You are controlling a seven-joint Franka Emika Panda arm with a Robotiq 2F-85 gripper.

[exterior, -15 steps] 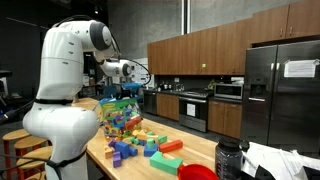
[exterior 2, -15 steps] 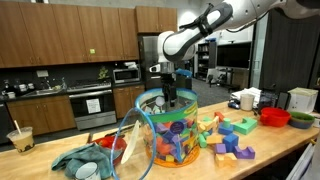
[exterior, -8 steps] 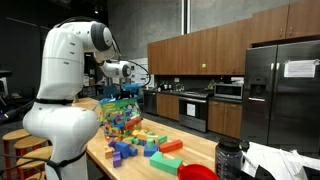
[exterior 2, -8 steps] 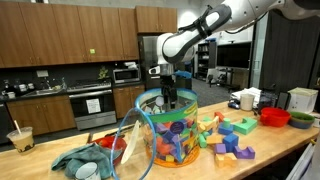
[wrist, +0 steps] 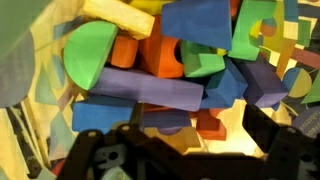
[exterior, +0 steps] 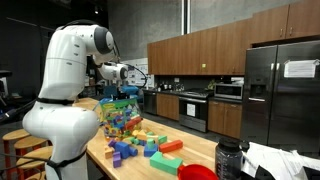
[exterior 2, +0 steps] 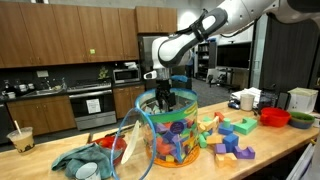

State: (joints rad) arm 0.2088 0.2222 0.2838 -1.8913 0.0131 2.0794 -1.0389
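Observation:
A clear plastic tub [exterior 2: 150,140] [exterior: 112,120] full of coloured foam blocks stands on the wooden counter. My gripper [exterior 2: 163,100] [exterior: 125,92] hangs at the tub's mouth, pointing down into it. In the wrist view the gripper [wrist: 180,130] is open, its dark fingers [wrist: 270,125] spread wide with nothing between them. Just below lie a long purple block [wrist: 150,90], an orange block [wrist: 160,55], a green half-round [wrist: 90,55], a blue block [wrist: 205,25] and a red piece [wrist: 205,122]. I cannot tell whether the fingers touch any block.
Loose foam blocks [exterior 2: 230,135] [exterior: 145,145] lie on the counter beside the tub. A red bowl [exterior 2: 275,117] [exterior: 197,172], a teal cloth [exterior 2: 85,160], an iced drink cup [exterior 2: 20,138] and a dark bottle [exterior: 228,160] also stand there.
The gripper has shifted slightly sideways over the tub's mouth. Its jaws stay open and the blocks have not moved.

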